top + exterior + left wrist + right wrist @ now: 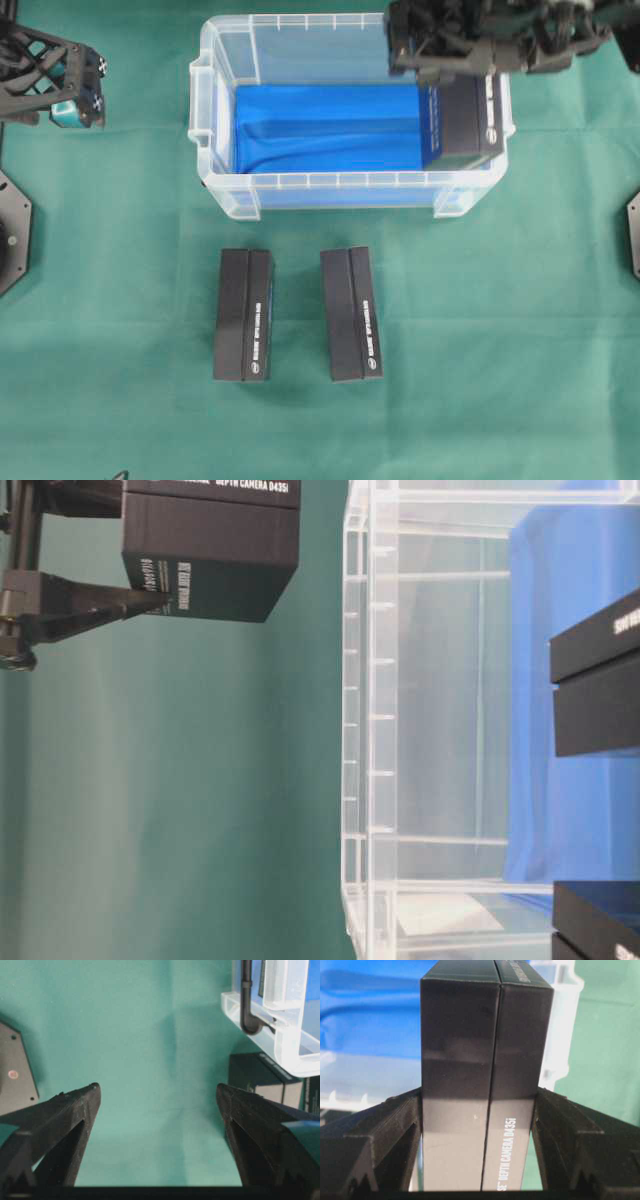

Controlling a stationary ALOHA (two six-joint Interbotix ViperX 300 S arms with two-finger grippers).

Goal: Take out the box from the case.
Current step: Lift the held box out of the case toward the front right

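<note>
The case [330,180] is a clear plastic bin with blue lining [330,125], at the back middle of the green cloth. My right gripper [440,62] is shut on a black box [465,125] and holds it over the case's right end. In the table-level view the box [210,550] hangs clear of the case's rim [358,730]. In the right wrist view both fingers press the box's [485,1035] sides, with the right gripper [480,1095] astride it. My left gripper [80,92] stands open and holds nothing, left of the case, over bare cloth [157,1092].
Two more black boxes [245,315] [352,313] lie side by side on the cloth in front of the case. The left wrist view shows the case's corner [280,1042] and one box [260,1077]. Dark base plates [12,235] sit at the table's side edges.
</note>
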